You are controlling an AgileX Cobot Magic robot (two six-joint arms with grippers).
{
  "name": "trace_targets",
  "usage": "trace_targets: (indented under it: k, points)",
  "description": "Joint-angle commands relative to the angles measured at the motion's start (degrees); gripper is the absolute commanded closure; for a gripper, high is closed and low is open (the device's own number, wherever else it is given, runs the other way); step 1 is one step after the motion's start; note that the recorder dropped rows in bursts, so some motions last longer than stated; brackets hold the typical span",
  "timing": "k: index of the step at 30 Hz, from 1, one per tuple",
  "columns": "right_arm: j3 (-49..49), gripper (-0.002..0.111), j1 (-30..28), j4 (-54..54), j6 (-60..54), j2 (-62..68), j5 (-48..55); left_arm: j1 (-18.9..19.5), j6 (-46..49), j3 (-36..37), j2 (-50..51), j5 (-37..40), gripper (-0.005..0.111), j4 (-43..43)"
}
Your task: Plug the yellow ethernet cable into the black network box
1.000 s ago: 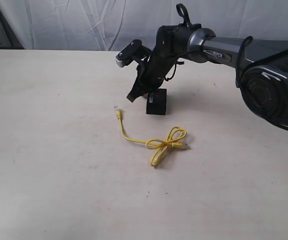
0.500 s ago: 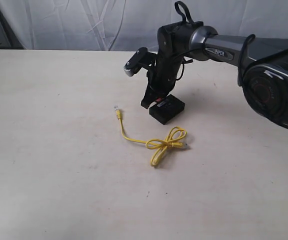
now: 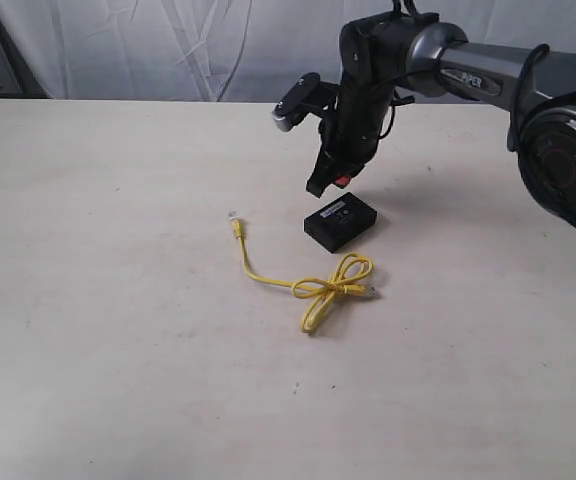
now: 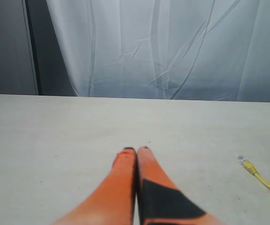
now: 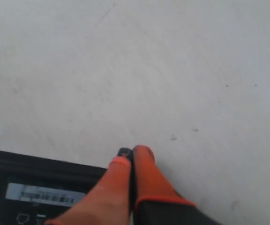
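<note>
Just above the black network box [image 3: 340, 223] hangs the right gripper [image 3: 326, 186], fingers together, empty. Left gripper [image 4: 136, 150] likewise together.

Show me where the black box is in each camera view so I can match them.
Exterior: box lies flat on the table near the right end effector, white label up.
Left wrist: not in it.
Right wrist: box partly behind the shut end effector's tips.
Shared landmark: the white label, in the exterior and right wrist views.
</note>
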Motion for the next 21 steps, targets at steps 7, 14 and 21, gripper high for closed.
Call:
trace_targets:
  k: [7, 14, 21]
  points:
    - [-0.1, 0.109, -1.1, 5.5, -1.0, 0.5, -1.2, 0.1, -0.1, 0.3, -0.4, -0.8, 0.107, 0.2]
    - [-0.1, 0.109, -1.2, 4.2, -1.6, 1.6, 0.9, 0.1, -0.1, 0.3, -0.4, -0.8, 0.107, 0.2]
    - [-0.1, 0.109, -1.2, 0.9, -1.6, 1.6, 7.4, 0.1, -0.1, 0.3, -0.4, -0.8, 0.107, 0.2]
